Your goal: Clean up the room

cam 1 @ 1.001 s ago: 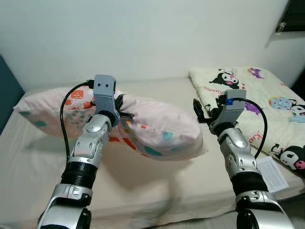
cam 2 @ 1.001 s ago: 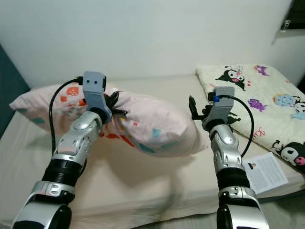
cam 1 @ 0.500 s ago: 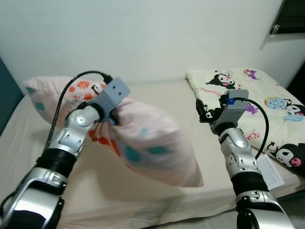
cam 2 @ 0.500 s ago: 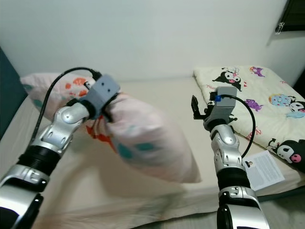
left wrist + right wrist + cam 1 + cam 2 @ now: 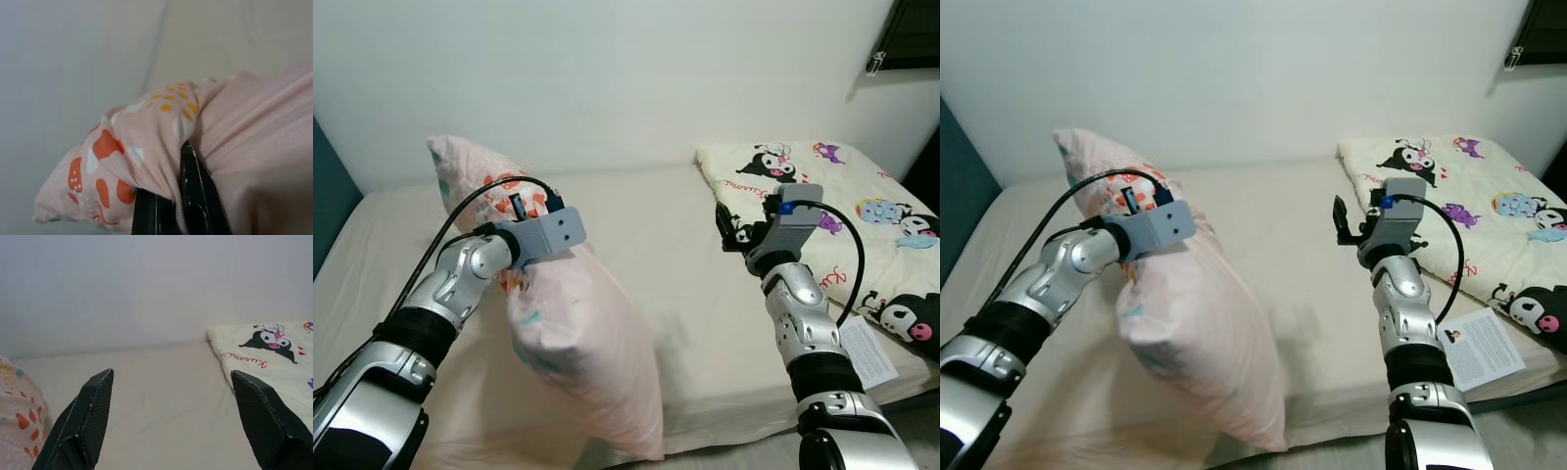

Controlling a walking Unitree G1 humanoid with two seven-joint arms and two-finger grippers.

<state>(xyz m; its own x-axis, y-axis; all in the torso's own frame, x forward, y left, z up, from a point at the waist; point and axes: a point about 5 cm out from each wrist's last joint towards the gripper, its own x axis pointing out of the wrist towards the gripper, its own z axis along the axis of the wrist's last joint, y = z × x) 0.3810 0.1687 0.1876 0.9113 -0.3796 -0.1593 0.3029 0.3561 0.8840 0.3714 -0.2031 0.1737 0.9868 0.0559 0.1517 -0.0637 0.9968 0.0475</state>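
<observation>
A pink pillow (image 5: 573, 352) with orange and teal prints stands on end across the left of the bed (image 5: 656, 235), its lower corner hanging past the front edge. My left gripper (image 5: 176, 196) is shut on a fold of the pillow near its upper end (image 5: 475, 181). My right gripper (image 5: 173, 416) is open with nothing between its fingers, held above the bed's middle right (image 5: 729, 230), pointing toward the wall.
A folded cream blanket (image 5: 822, 196) printed with cartoon characters lies on the right of the bed, a white label (image 5: 873, 354) at its front corner. A white wall runs behind the bed. A dark blue panel (image 5: 328, 191) stands at the far left.
My left arm has swung the pillow from lying flat across the bed to standing on end at the left, and it has come away from the right gripper. The right arm has barely moved.
</observation>
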